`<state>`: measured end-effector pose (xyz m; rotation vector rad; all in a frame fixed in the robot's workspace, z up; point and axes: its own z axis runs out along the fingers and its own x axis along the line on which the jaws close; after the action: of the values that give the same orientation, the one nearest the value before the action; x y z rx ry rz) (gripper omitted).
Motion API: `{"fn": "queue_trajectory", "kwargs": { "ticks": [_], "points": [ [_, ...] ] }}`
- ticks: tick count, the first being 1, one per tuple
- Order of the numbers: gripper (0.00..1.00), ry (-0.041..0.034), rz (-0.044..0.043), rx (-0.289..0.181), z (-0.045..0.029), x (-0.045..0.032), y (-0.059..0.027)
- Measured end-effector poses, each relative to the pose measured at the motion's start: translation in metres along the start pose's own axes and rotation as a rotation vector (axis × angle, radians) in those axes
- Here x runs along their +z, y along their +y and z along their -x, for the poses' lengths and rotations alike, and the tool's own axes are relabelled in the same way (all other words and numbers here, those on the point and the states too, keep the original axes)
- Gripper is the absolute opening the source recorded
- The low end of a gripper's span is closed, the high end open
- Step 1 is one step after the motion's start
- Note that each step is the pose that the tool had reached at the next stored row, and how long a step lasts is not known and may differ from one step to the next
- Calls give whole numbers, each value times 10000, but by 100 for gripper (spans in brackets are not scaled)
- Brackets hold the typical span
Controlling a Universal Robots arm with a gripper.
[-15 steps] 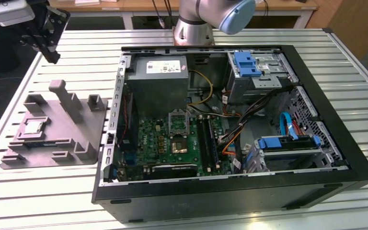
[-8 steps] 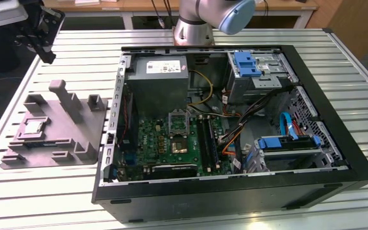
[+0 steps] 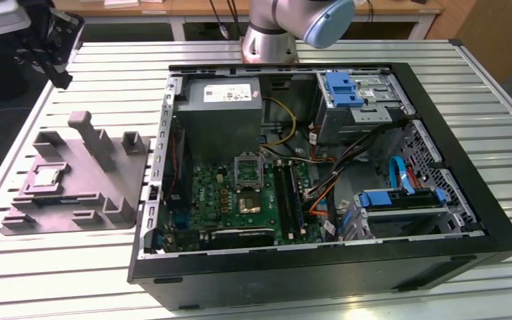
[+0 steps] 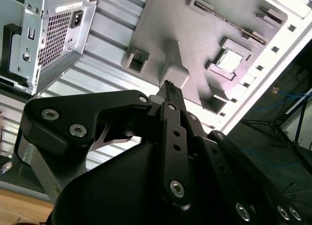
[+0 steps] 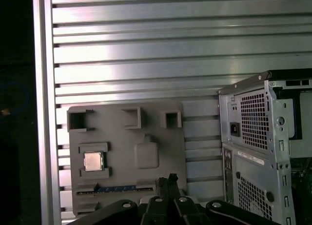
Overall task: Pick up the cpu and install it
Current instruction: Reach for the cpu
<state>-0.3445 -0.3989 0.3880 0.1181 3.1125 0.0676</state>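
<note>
The open computer case [image 3: 327, 200] is laid beside the grey-purple fixture [image 3: 78, 180]. The gripper [image 5: 167, 182] is held well above the fixture, pointed downward (fingers [image 5: 173, 180] pressed together, nothing gripped). The cpu [image 5: 93, 161] is seated in a fixture recess.

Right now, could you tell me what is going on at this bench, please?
A robot arm is working on fitting a processor chip into the open computer. The chip lies in a pocket of the grey holder beside the computer, with nothing touching it. The gripper hangs over the table near the holder, fingers shut and empty, so nothing has been picked up yet.
</note>
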Motion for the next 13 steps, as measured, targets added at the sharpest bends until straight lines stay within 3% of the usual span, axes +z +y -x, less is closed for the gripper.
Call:
{"fn": "queue_trajectory", "kwargs": {
  "ticks": [13],
  "points": [
    [11, 0, 0, 0, -114, -2, -9]
  ]
}}
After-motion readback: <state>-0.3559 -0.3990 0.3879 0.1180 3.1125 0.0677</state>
